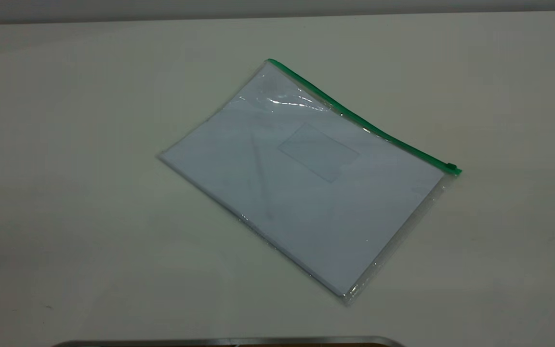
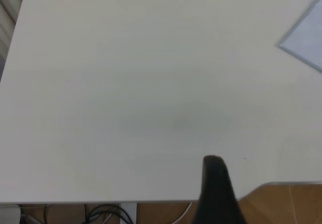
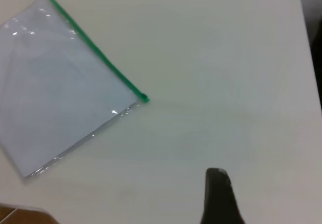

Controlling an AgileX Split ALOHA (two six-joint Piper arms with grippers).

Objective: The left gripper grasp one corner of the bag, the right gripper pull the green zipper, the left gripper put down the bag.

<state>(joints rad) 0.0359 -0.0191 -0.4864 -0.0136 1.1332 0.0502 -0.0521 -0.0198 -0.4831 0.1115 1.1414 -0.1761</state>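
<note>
1. Bag [image 1: 306, 188] lies flat on the white table [image 1: 65, 193], turned at an angle, mid-table, white sheets inside, clear card pocket [image 1: 318, 152] on top.
2. Green zipper [image 1: 364, 125] runs along its far long edge; slider [image 1: 451, 166] sits at the right-hand end.
3. My left gripper [image 2: 217, 194]: one dark fingertip in view over bare table, well apart from the bag; can't tell how open it is.
4. My right gripper [image 3: 219, 196]: same, well away from the slider corner, not touching.
5. No readable writing.
</note>
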